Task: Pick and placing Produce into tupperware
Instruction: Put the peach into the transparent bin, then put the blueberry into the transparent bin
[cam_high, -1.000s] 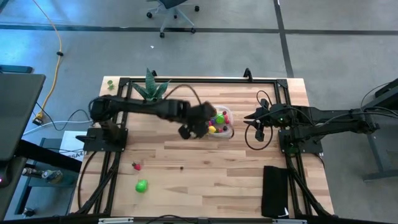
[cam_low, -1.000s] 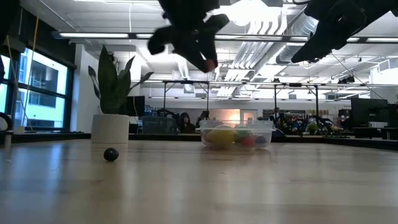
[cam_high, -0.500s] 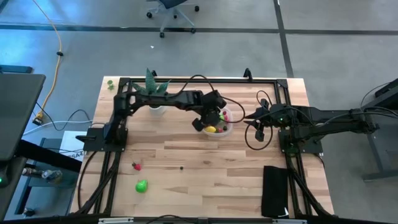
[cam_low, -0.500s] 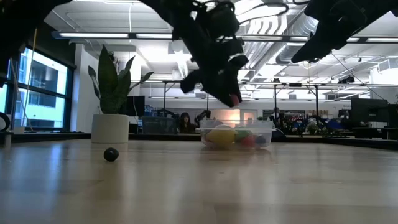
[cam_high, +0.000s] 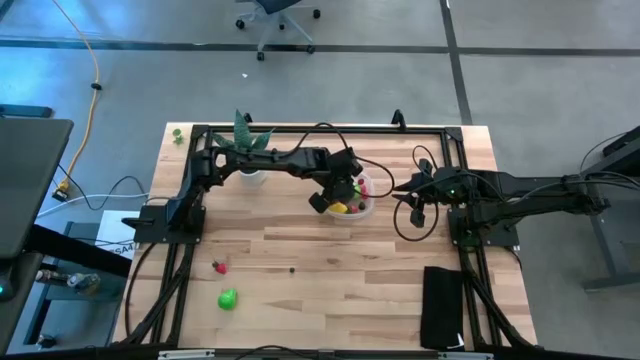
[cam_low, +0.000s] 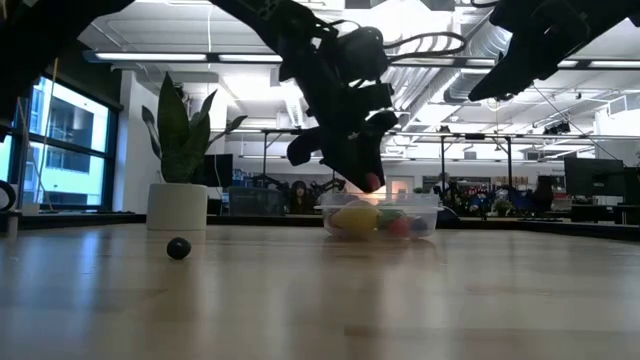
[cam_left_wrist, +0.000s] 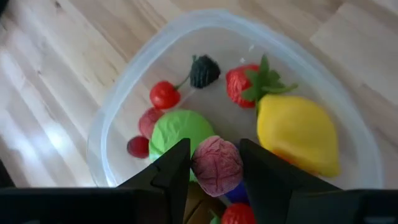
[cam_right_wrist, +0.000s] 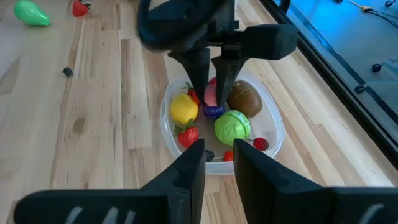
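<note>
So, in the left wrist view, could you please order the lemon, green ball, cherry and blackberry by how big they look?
1. lemon
2. green ball, partly hidden behind the left gripper
3. and 4. blackberry and cherry: look alike, so unranked.

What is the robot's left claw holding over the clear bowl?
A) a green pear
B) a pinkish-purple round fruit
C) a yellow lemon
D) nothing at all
B: in the left wrist view the left gripper is shut on a pinkish-purple round fruit, right above the tupperware; the lemon already lies inside the container.
</note>
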